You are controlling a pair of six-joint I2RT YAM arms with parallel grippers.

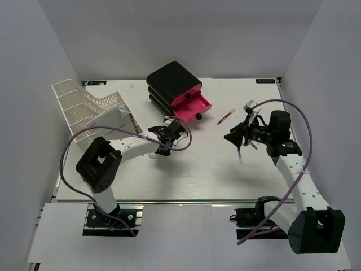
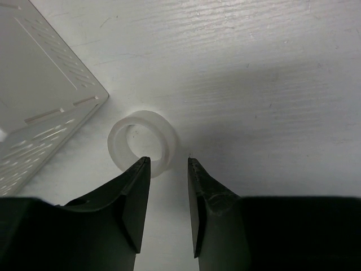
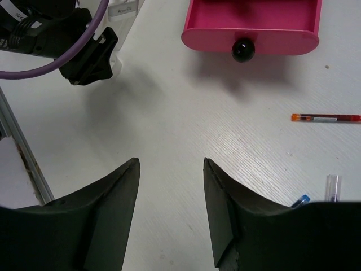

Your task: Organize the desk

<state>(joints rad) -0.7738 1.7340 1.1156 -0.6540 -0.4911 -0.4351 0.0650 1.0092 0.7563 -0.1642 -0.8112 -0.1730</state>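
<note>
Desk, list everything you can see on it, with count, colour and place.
Desk: one, white, under everything.
Mesh tray: one, white, back left.
Drawer unit: one, black, pink drawer open, back centre.
Pen: one, red-orange, right of the drawer.
Ring: one, translucent white, beside the tray's corner.
Blue-tipped pen: one, right half of desk.
Clear tube: one, beside it.
Left pincer: one, black, open, at the ring.
Right pincer: one, black, open, empty.

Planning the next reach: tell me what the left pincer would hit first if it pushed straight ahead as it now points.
The white translucent ring on the desk, just beyond the open left pincer. It sits slightly off the gap's centre, so the pincer may strike its rim; depth is unclear.
</note>
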